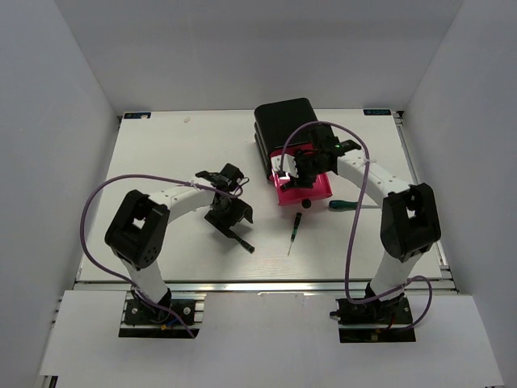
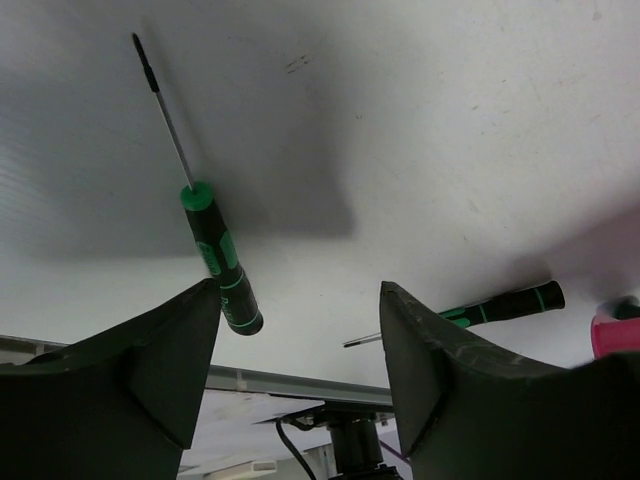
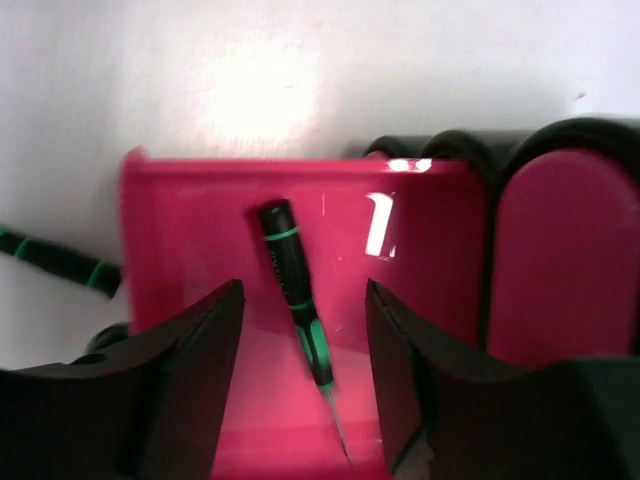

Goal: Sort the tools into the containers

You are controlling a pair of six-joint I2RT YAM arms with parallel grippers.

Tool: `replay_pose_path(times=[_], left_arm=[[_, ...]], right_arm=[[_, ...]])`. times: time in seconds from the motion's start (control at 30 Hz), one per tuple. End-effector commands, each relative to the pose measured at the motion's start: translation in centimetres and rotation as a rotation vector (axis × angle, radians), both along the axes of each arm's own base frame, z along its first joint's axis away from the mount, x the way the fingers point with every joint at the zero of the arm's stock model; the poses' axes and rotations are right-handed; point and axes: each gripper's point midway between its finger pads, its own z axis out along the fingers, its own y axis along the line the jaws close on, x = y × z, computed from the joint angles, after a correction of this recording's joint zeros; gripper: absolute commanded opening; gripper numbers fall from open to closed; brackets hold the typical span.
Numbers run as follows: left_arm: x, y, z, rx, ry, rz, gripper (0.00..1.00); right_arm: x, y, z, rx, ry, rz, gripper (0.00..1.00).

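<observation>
The containers are pink drawers in a black box (image 1: 284, 121). The lowest drawer (image 1: 321, 191) is pulled out, and my right gripper (image 1: 295, 179) hovers over it. In the right wrist view this gripper (image 3: 300, 370) stands open above the drawer floor (image 3: 200, 240), where a thin black-and-green screwdriver (image 3: 295, 295) lies, slightly blurred and untouched by either finger. My left gripper (image 2: 300, 330) is open just above the table, with a second thin screwdriver (image 2: 215, 255) beside its left finger and not held. A third thin one (image 1: 295, 230) and a larger green-handled screwdriver (image 1: 343, 204) lie on the table.
The pulled-out drawer's round black knob (image 1: 308, 204) faces the near edge. Closed pink drawer fronts (image 3: 565, 250) show at the right of the right wrist view. White walls enclose the table on three sides. A purple cable (image 1: 355, 234) loops from each arm.
</observation>
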Motion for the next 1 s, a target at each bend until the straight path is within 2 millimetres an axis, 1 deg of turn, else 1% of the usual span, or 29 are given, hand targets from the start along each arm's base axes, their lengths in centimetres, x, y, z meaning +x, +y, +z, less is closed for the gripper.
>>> replay_pose_path(times=[0.0, 0.03, 0.07, 0.1, 0.13, 0.17, 0.2, 0.23, 0.27, 0.3, 0.33, 0.4, 0.57, 0.63, 0.7, 0.73, 0.8, 0.83, 0.97], left_arm=[[0.3, -1.2, 0.9, -0.036, -0.008, -0.025, 0.73], [0.2, -1.3, 0.7, -0.035, 0.003, -0.026, 0.68], [0.1, -1.5, 0.6, -0.04, 0.01, -0.029, 0.66], [-0.2, -1.3, 0.5, -0.03, 0.029, -0.031, 0.64], [-0.4, -1.3, 0.1, -0.015, 0.052, -0.032, 0.63], [-0.2, -1.9, 0.7, -0.016, 0.044, -0.045, 0.63], [0.0, -2.0, 0.9, -0.002, 0.035, -0.053, 0.63], [-0.5, -1.8, 0.9, 0.02, 0.047, -0.066, 0.63], [-0.4, -1.9, 1.2, 0.025, 0.04, -0.071, 0.63], [-0.5, -1.8, 1.2, 0.028, 0.042, -0.071, 0.63], [-0.8, -1.6, 1.3, 0.031, 0.051, -0.071, 0.64], [-1.4, -1.3, 1.2, 0.038, 0.063, -0.072, 0.64], [-1.9, -0.7, 1.6, 0.051, 0.066, -0.065, 0.63], [-2.0, -0.5, 1.8, 0.06, 0.062, -0.064, 0.59], [-2.0, -0.4, 1.8, 0.061, 0.056, -0.064, 0.58], [-2.3, -0.4, 1.4, 0.062, 0.068, -0.064, 0.58], [-2.4, -0.8, 0.9, 0.044, 0.087, -0.071, 0.58], [-2.5, -1.0, 0.1, 0.046, 0.113, -0.076, 0.58], [-2.4, -1.9, -0.9, 0.036, 0.167, -0.106, 0.56]], right_arm=[[2.0, 1.0, 3.0, 0.039, -0.059, -0.047, 0.6], [1.8, 0.9, 3.1, 0.045, -0.058, -0.051, 0.61], [1.6, 0.8, 4.0, 0.064, -0.073, -0.056, 0.61], [1.2, 0.6, 3.6, 0.07, -0.062, -0.068, 0.62], [1.0, 0.4, 3.7, 0.078, -0.063, -0.073, 0.62], [0.7, 0.4, 3.9, 0.086, -0.061, -0.075, 0.62], [0.5, 0.1, 4.7, 0.1, -0.077, -0.084, 0.62], [0.1, 0.0, 4.4, 0.11, -0.061, -0.102, 0.63], [-0.1, -0.3, 5.0, 0.127, -0.067, -0.112, 0.63], [-0.3, -0.3, 5.1, 0.138, -0.064, -0.119, 0.63], [-0.6, -0.5, 4.8, 0.14, -0.051, -0.129, 0.63], [-0.9, -0.8, 5.3, 0.163, -0.046, -0.152, 0.63], [-1.9, -1.6, 5.4, 0.18, -0.03, -0.176, 0.64], [-2.2, -1.8, 5.2, 0.181, -0.022, -0.183, 0.64], [-2.8, -1.9, 5.0, 0.183, -0.011, -0.18, 0.64], [-3.0, -1.9, 5.0, 0.187, -0.006, -0.18, 0.64], [-3.4, -1.8, 5.1, 0.203, 0.007, -0.184, 0.64], [-3.6, -1.8, 5.3, 0.209, 0.011, -0.186, 0.64], [-4.2, -1.9, 6.4, 0.237, 0.0, -0.193, 0.64]])
